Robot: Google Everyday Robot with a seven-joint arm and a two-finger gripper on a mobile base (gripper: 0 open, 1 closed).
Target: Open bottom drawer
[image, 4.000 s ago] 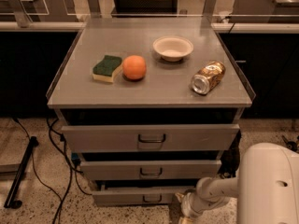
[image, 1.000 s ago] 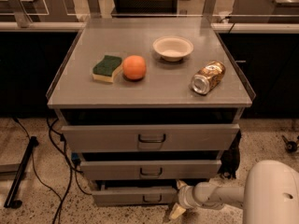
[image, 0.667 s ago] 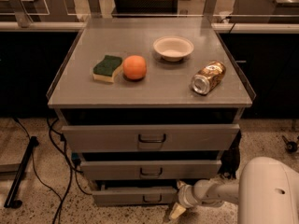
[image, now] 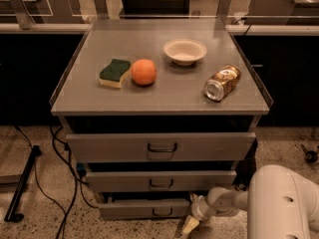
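- Locate the bottom drawer (image: 129,210). It is the lowest and narrowest-looking of the three grey fronts, directly below the middle drawer. A small dark loop handle (image: 162,212) sits at its centre.
- The gripper (image: 191,225) hangs near floor level, just right of that handle, beneath the front edge toward the front-right corner. Nothing is visibly in its hold, and how far open it is cannot be told from this view.
- Shift the gripper left and slightly up onto the loop. Keep clear of the middle drawer (image: 124,181) above.
- Seat it squarely on the handle before loading it.
- Pull straight out, square to the front edge, and slowly. The soda can (image: 222,83) lying on its side near the right edge could roll, as could the orange (image: 143,72).
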